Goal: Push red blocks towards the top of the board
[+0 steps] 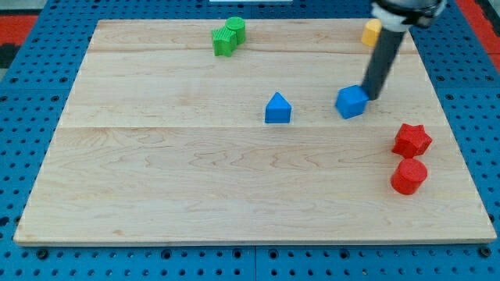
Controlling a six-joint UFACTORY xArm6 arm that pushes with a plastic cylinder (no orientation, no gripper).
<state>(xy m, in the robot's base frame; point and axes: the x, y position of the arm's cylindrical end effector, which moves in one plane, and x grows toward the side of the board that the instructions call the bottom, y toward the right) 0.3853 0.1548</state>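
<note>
My tip (369, 97), which has no pincer to open or close, touches the blue cube (351, 101), well above both red blocks (411, 140).

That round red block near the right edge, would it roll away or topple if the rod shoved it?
Probably not. The red cylinder stands on a flat end and looks squat, so it should slide rather than tip. It seems a small rigid piece, likely light. An off-centre push from my tip might spin it towards the red star.
</note>
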